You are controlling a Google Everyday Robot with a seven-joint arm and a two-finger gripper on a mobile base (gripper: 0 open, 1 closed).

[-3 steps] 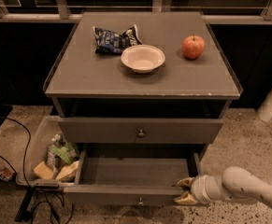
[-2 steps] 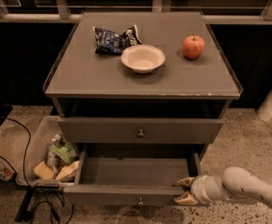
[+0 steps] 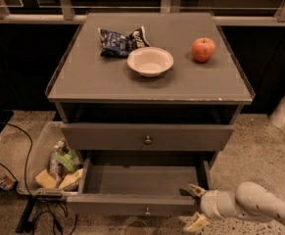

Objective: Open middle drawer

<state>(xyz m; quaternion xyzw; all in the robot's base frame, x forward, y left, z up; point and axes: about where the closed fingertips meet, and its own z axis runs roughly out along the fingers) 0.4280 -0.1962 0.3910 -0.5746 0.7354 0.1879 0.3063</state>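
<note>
Grey-brown middle drawer (image 3: 142, 180) stands pulled out; my gripper (image 3: 197, 207) sits at its right front corner, fingers (image 3: 196, 223) spread, straddling the front panel's end.

Floor (image 3: 264, 146) was speckled stone, light dim and warm. Dark wall (image 3: 14, 67) behind, pale railing posts (image 3: 66, 1) on top. Grey cabinet (image 3: 107, 77) stood centre, clear bin (image 3: 34, 153) at its left (black cables (image 3: 27, 146) beside). Gripper (image 3: 197, 207) sat low right at the cabinet's bottom corner, fingers spread.

Gripper (image 3: 197, 207) at open drawer (image 3: 113, 204) corner
</note>
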